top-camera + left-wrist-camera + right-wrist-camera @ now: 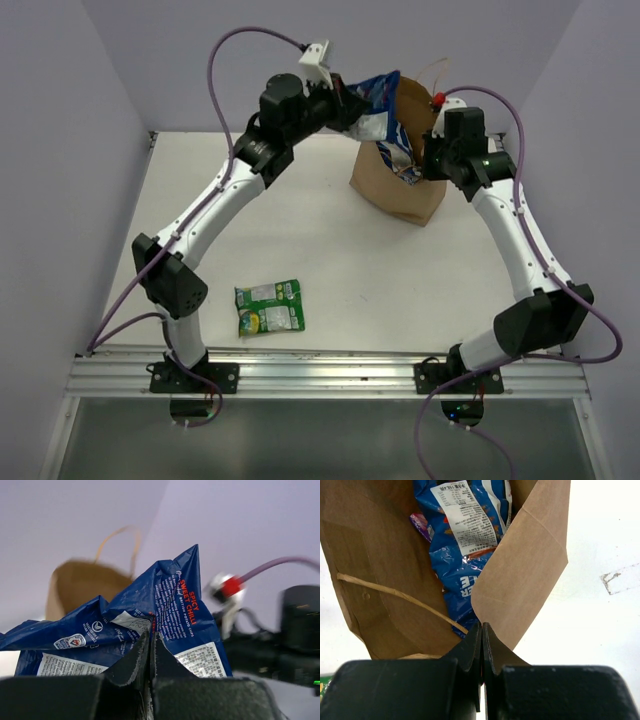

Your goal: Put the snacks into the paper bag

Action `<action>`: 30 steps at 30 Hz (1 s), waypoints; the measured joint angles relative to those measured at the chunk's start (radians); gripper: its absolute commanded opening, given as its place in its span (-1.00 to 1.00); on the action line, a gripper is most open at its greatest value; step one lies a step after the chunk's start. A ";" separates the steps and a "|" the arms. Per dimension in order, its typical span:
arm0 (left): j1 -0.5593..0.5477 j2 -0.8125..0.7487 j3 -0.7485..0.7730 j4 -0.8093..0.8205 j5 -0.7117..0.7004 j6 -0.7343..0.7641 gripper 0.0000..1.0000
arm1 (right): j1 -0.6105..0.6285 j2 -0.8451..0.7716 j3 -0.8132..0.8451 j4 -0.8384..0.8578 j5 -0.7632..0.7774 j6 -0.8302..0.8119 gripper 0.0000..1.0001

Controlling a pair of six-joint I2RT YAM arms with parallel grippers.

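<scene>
The brown paper bag [400, 190] stands at the back right of the table. My right gripper [482, 626] is shut on its rim [520, 580] and holds the mouth open. My left gripper [151, 635] is shut on a blue-white packet [180, 615] held above the bag's mouth [385, 110]. Inside the bag lie another blue-white packet [465, 545] and a purple packet [421, 525]. A green packet [269, 306] lies flat on the table near the front. The red packet is out of view.
Lavender walls enclose the table on the left, back and right. A metal rail [330, 365] runs along the near edge. A taped mark [620, 577] is on the table right of the bag.
</scene>
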 measured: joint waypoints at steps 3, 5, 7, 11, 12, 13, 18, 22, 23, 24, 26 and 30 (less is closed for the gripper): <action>-0.005 0.045 0.109 0.130 0.124 -0.028 -1.00 | 0.000 0.006 0.003 -0.002 0.000 0.000 -1.00; -0.007 0.112 0.170 0.219 0.208 -0.072 -1.00 | 0.000 0.007 0.003 -0.003 -0.001 0.000 -1.00; -0.011 0.208 0.223 0.293 0.283 -0.128 -1.00 | 0.000 0.007 0.003 -0.003 -0.001 0.000 -1.00; -0.014 0.444 0.319 0.384 0.391 -0.257 -1.00 | 0.000 0.007 0.004 -0.004 0.000 0.002 -1.00; -0.014 0.500 0.327 0.384 0.407 -0.283 -1.00 | 0.000 0.007 0.004 -0.004 0.000 0.002 -1.00; -0.014 0.546 0.328 0.381 0.418 -0.298 -1.00 | 0.000 0.007 0.005 -0.005 -0.001 0.003 -1.00; -0.014 0.591 0.291 0.330 0.425 -0.282 0.48 | 0.000 0.008 0.005 -0.016 -0.004 0.004 -1.00; -0.016 0.507 0.284 0.261 0.353 -0.207 0.99 | 0.000 0.008 0.005 -0.015 -0.003 0.004 -1.00; -0.018 0.480 0.282 0.246 0.333 -0.190 0.99 | 0.000 0.008 0.005 -0.015 -0.003 0.004 -1.00; -0.019 0.446 0.281 0.222 0.305 -0.161 0.99 | 0.000 0.008 0.006 -0.015 -0.003 0.004 -1.00; -0.022 0.367 0.281 0.183 0.241 -0.105 0.99 | 0.000 0.011 0.010 -0.017 -0.004 0.004 -1.00; -0.028 0.168 0.236 0.070 0.049 -0.003 0.99 | 0.000 0.024 0.022 -0.018 -0.004 0.004 -1.00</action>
